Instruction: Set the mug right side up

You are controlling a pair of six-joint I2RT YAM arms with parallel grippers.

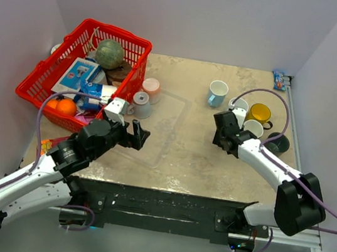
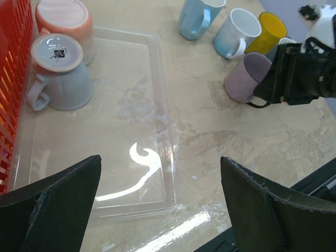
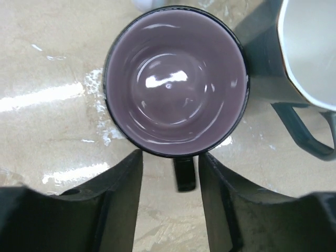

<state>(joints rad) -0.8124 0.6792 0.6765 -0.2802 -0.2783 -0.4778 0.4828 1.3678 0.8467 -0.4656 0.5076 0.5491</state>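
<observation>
A purple mug (image 3: 176, 79) with a black rim and handle sits mouth up on the table, seen from straight above in the right wrist view; it also shows in the left wrist view (image 2: 245, 77). My right gripper (image 3: 170, 160) is open, its fingers on either side of the mug's handle with a gap on both sides. In the top view the right gripper (image 1: 223, 132) hides that mug. My left gripper (image 2: 160, 176) is open and empty above the near end of a clear tray (image 2: 163, 131). A grey-blue mug (image 2: 59, 73) and a pink mug (image 2: 65, 23) stand upside down at the tray's far end.
A red basket (image 1: 43, 75) full of items stands at the far left. A light blue mug (image 1: 217, 93), a white mug (image 1: 239, 105), a yellow mug (image 1: 260, 113), another white mug (image 1: 254, 128) and a dark mug (image 1: 279, 143) crowd the right side.
</observation>
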